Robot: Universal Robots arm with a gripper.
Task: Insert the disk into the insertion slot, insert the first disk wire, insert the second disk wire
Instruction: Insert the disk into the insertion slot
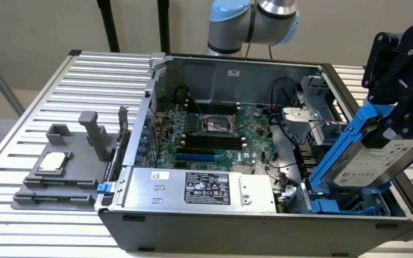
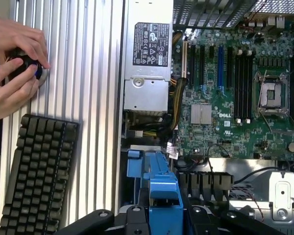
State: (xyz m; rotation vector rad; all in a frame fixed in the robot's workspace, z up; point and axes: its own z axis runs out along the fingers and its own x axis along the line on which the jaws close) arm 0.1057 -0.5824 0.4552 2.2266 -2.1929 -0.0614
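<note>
End effector (image 1: 399, 122): jaws clamped on the upper end of the disk (image 1: 376, 161). The disk hangs tilted, its lower end just above the insertion slot (image 1: 339, 206) at the exterior view's right of the computer case (image 1: 264, 228), not seated.

Disk: rigid, probably dense, shock-sensitive, with smooth faces. Best hold: the side rails of the blue carrier (image 1: 337, 154).

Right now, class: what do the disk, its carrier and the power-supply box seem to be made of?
The disk: dull silver-grey casing, probably metal, with a white paper-like label. The carrier: bright blue, moulded shape, likely plastic. The power-supply box: pale grey sheet metal, judging by its sheen.
</note>
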